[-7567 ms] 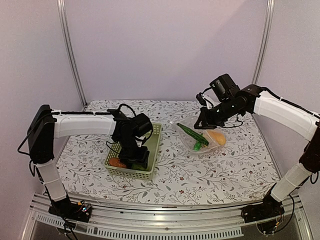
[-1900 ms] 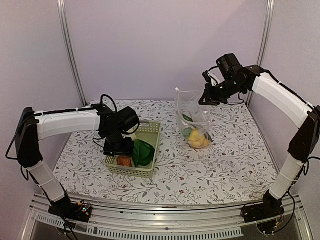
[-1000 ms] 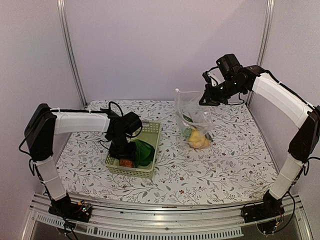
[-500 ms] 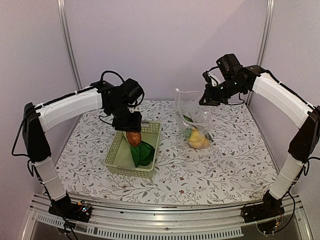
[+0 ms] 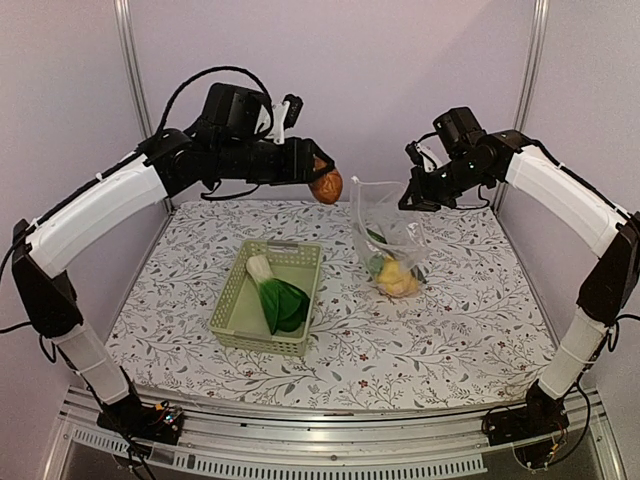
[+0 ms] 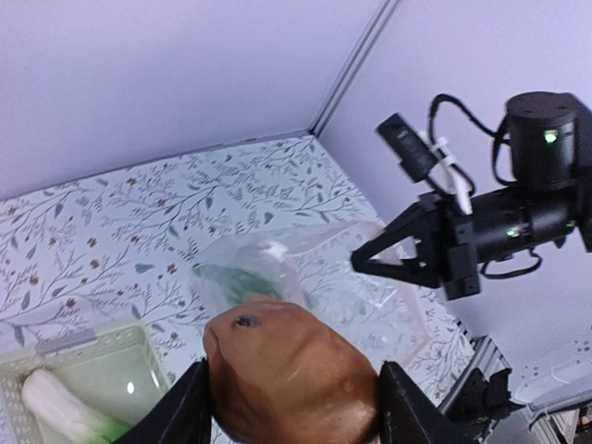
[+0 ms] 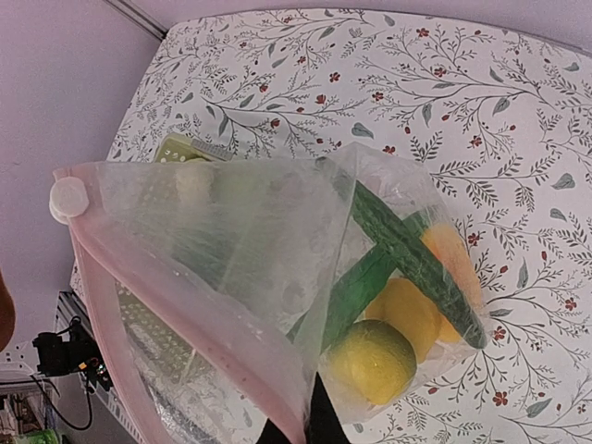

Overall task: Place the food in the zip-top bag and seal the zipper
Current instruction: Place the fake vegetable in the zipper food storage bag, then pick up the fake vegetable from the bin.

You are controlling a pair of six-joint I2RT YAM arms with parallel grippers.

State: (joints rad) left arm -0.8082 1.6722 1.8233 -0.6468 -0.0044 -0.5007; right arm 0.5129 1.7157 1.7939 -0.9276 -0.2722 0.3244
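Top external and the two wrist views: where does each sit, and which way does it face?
Top external: above, behind the bases, looking down on the table; both arms show.
Left wrist: on the raised left hand, facing bag and right hand; fingers grip the reddish-brown piece.
Right wrist: looks down through the bag; fingertips show.
All three share bag and basket.

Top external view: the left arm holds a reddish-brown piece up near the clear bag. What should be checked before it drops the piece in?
1. Left end effector grips the reddish-brown piece on both sides: ok.
2. Right end effector shut on the zip-top bag edge, bag hanging: ok.
3. Bag mouth gaping: ok, by the right wrist view.
4. Piece above the mouth: not ok; it hangs beside the bag, on the left arm's side.
5. Room above the cucumber: ok.
6. Bok choy packed: not ok; it lies in the basket.
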